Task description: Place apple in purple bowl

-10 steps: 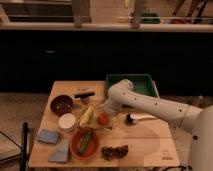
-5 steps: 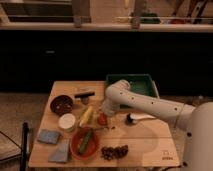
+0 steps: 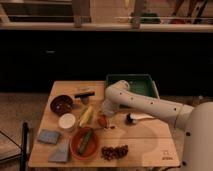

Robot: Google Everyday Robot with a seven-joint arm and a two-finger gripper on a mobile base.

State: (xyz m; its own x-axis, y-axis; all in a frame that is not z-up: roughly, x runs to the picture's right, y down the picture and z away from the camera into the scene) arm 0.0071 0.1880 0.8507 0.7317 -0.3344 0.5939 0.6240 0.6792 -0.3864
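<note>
**Just above the apple: gripper low at mid-table**

Taking the wooden table [image 3: 145, 145] as a clock face with 12 at the far edge, the apple [image 3: 102, 121] sits close to the centre, a touch toward 9, resting on the tabletop. The gripper [image 3: 105, 111] hangs directly at the apple's 12 o'clock, so close that the two seem to meet. It is nearly closed and still closing; whether it is gripping the fruit cannot be told. The white arm [image 3: 145, 102] reaches it from the 3 o'clock side, arching past the green tray [image 3: 131, 85] that fills the table's 1 o'clock corner.

The purple bowl [image 3: 61, 104] stands at about 10 o'clock from the apple, well apart from it, near the table's left edge. A white cup [image 3: 67, 121] sits just at the bowl's 5 o'clock. Between cup and apple lies a yellow-green corn-like item [image 3: 87, 116], just beside the apple. At the apple's 7 o'clock is the orange bowl [image 3: 74, 150] with a green vegetable [image 3: 86, 141] lying in it. A cluster of dark grapes [image 3: 114, 151] lies at the apple's 5 o'clock, near the front edge. Two blue-grey sponges [image 3: 48, 136] occupy the 8 o'clock corner.
</note>
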